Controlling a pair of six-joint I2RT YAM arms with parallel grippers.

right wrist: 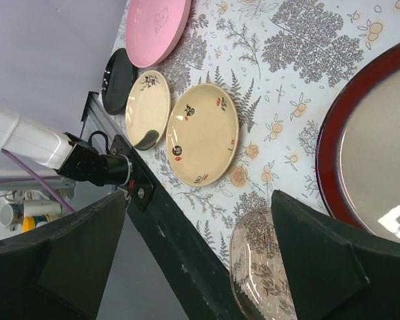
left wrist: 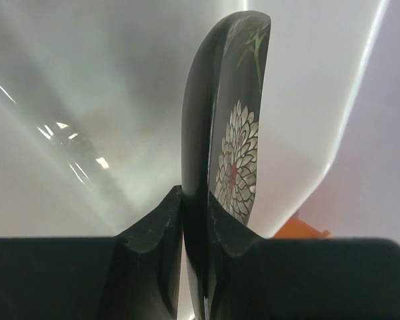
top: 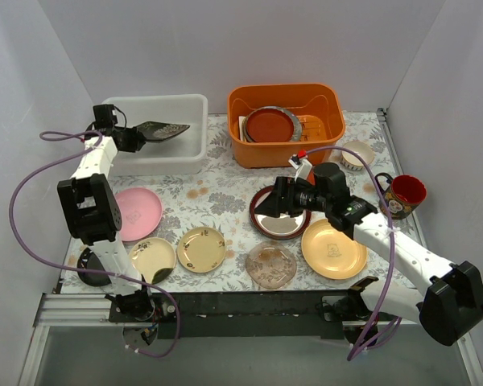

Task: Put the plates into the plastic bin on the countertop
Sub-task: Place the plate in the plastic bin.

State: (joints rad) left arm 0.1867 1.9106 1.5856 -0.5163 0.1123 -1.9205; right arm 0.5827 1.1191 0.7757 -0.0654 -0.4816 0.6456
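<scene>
My left gripper [top: 139,138] is shut on the edge of a black square floral plate [top: 164,129], which hangs over the white plastic bin [top: 195,121]. In the left wrist view the plate [left wrist: 228,133] stands on edge between the fingers [left wrist: 153,233], with the bin's white wall [left wrist: 87,100] behind it. My right gripper [top: 268,203] is open over the dark-rimmed glossy plate [top: 280,223], holding nothing. On the countertop [top: 217,193] lie a pink plate [top: 137,213], two cream plates [top: 153,259] [top: 201,248], a clear glass plate [top: 271,265], a gold plate [top: 333,248] and a black plate [top: 92,267].
An orange tub [top: 286,153] with a red plate [top: 270,125] and other dishes stands right of the bin. A small cream bowl [top: 357,153] and a red mug [top: 405,195] sit at the far right. The right wrist view shows the countertop's front edge and black rail [right wrist: 180,253].
</scene>
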